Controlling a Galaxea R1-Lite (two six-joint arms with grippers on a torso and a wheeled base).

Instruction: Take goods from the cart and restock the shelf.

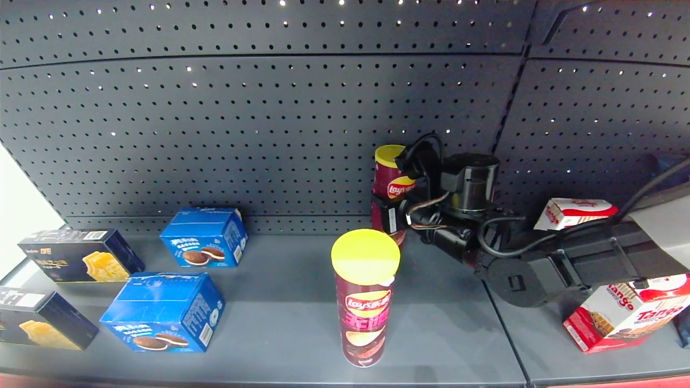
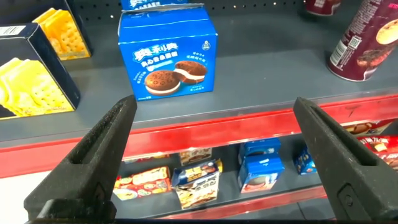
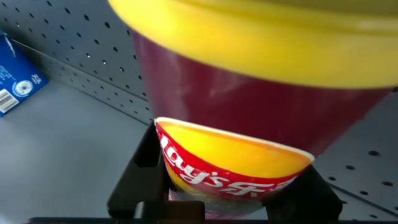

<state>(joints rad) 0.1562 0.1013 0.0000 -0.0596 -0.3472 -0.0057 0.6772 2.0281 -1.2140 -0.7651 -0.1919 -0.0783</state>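
Head view: right gripper [image 1: 389, 215] shut tight on the lower body of a maroon chip can [image 1: 389, 178] with a yellow lid, at the back of the shelf [image 1: 280, 280], near the pegboard panel [image 1: 242, 134]. Stands about upright, long axis vertical, lid up, label facing forward. Cannot tell whether its base touches the shelf.

Just in front of it, apart: a second chip can [image 1: 365, 296], upright, lid up. To the left: two blue cookie boxes [image 1: 205, 237] one behind the other, then two black cracker boxes [image 1: 81, 254] near the shelf's end. To the right, beside and behind the arm: red-and-white wafer boxes [image 1: 628, 312].

Right wrist view, close up: black fingers [image 3: 142, 180] on either side of the can below its label, lid rim looming above, a corner of a blue box off to one side.

Left wrist view: left gripper [image 2: 214, 155] spread wide with nothing between the fingers, out in front of the shelf's red front edge [image 2: 249, 127]. Shows beyond it the near cookie box, the cracker boxes and the second can's lower body. Shows under the edge a lower shelf level with small packets [image 2: 199, 180].
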